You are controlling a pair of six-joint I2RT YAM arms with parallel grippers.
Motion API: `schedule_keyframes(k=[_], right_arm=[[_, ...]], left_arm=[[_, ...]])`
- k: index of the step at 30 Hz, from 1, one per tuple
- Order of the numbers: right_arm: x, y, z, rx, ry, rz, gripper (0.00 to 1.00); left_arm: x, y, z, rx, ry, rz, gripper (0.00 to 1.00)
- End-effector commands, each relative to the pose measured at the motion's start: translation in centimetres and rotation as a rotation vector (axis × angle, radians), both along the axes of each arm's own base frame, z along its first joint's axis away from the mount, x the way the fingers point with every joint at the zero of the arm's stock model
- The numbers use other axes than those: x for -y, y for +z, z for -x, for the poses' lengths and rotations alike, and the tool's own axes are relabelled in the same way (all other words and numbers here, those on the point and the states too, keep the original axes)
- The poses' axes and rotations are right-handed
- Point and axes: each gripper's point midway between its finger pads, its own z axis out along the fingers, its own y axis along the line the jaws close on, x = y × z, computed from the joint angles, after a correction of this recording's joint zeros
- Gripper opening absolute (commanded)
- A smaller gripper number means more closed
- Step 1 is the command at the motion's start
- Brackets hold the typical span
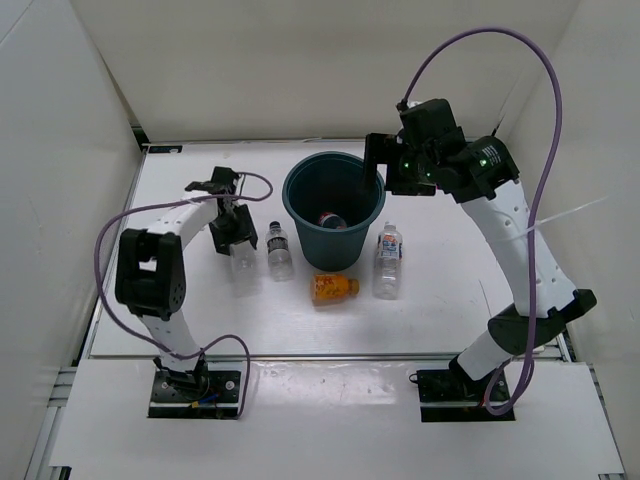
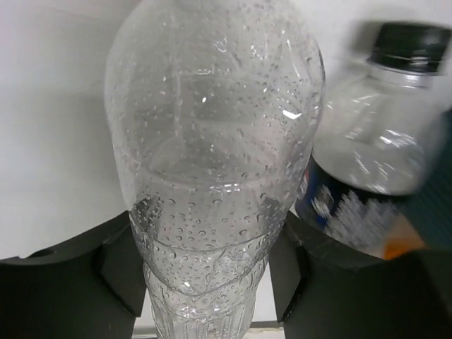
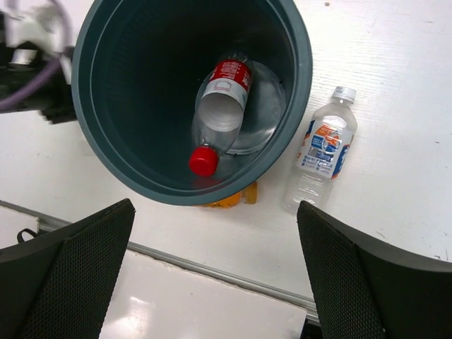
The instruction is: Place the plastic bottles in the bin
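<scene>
Teal-grey bin (image 3: 92, 141) seen from above, red-label bottle (image 3: 222, 106) lying inside it, blue-and-white-label bottle (image 3: 325, 148) lying just beside the bin, orange bottle (image 3: 229, 199) half hidden behind its rim

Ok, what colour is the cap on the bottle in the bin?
Red; the cap shows best in the right wrist view.

One red-label bottle (image 3: 224, 99), one blue-and-white-label bottle (image 1: 388, 258), one dark-label bottle (image 1: 279, 250) and one droplet-beaded bottle (image 2: 212, 162) make four clear ones. One short orange bottle (image 1: 334, 288) brings the count to five. There is one bin (image 3: 127, 92). There are two robot arms, a left arm (image 1: 150, 275) and a right arm (image 1: 505, 225), each with one purple cable.
</scene>
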Motion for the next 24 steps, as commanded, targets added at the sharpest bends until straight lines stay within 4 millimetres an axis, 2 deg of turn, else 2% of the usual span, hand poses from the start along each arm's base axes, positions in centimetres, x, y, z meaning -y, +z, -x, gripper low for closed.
schedule_keyframes(k=[1,2,3,4,5,6,7,8,9,10,11,12,13,14,15,16,17,19,22,23,24], right_arm=[[0.2,0.7,-0.3,0.022,0.011,-0.007,0.99],[0.4,-0.1,-0.5,0.0,-0.006,0.001,0.99],[0.4,-0.5,-0.4,-0.018,-0.019,-0.004,0.99],[1.0,-0.8,-0.5,-0.03,-0.044,-0.008,0.99],[1.5,-1.7,-0.6,-0.057,-0.069,-0.012,0.99],[1.7,-2.5,-0.7,-0.088,-0.083,-0.014,0.99],[2.0,-2.3,-0.5,-0.086,-0.095,-0.041,0.99],[1.9,-2.7,-1.0,-0.101,-0.113,-0.065,0.99],[2.7,-3.6,-1.1,-0.122,-0.134,-0.067,0.99],[3.1,-3.6,-1.1,-0.129,-0.15,-0.088,0.99],[3.0,-4.1,-1.1,-0.151,-0.154,-0.103,0.99],[3.8,-4.1,-1.4,-0.153,-0.186,-0.122,0.99],[4.2,-4.8,-1.3,-0.166,-0.194,-0.122,0.99],[5.1,-5.0,-1.5,-0.175,-0.227,-0.126,0.99],[5.3,-4.9,-1.4,-0.17,-0.229,-0.141,0.99],[5.5,-5.5,-1.4,-0.192,-0.245,-0.147,0.99],[6.3,-6.2,-1.4,-0.207,-0.265,-0.15,0.99],[6.8,-7.0,-1.3,-0.234,-0.285,-0.168,0.99],[7.8,-9.6,-1.4,-0.317,-0.339,-0.192,0.99],[7.7,-10.4,-1.0,-0.346,-0.334,-0.19,0.99],[7.9,-11.7,-0.8,-0.369,-0.338,-0.197,0.99]], left_arm=[[-1.1,10.9,-2.1,0.257,0.134,-0.065,0.61],[-1.2,14.5,-3.2,0.346,0.162,-0.055,0.61],[-1.3,17.9,-3.2,0.427,0.202,-0.028,0.61],[-1.2,20.2,-3.5,0.486,0.219,-0.002,0.63],[0.4,24.7,-4.1,0.608,0.188,0.086,0.63],[1.3,26.2,-4.6,0.65,0.175,0.131,0.63],[2.4,28.2,-4.7,0.705,0.149,0.176,0.63],[4.5,30.0,-4.3,0.751,0.095,0.226,0.63],[5.8,32.1,-4.7,0.803,0.057,0.249,0.63],[7.2,33.0,-4.8,0.828,0.009,0.257,0.64],[9.8,33.5,-4.3,0.835,-0.059,0.279,0.64],[11.5,33.9,-5.1,0.842,-0.099,0.285,0.64],[13.0,33.8,-5.1,0.844,-0.157,0.286,0.65],[15.5,33.8,-4.5,0.842,-0.219,0.302,0.65],[16.8,35.0,-4.6,0.875,-0.249,0.308,0.67],[18.4,33.7,-5.1,0.854,-0.283,0.293,0.69],[20.2,33.4,-4.5,0.858,-0.339,0.283,0.71],[21.4,31.7,-4.9,0.82,-0.361,0.245,0.75],[21.3,31.0,-4.2,0.792,-0.357,0.222,0.84],[21.4,30.7,-3.7,0.787,-0.361,0.215,0.89],[21.3,30.6,-3.7,0.791,-0.36,0.217,1.0]])
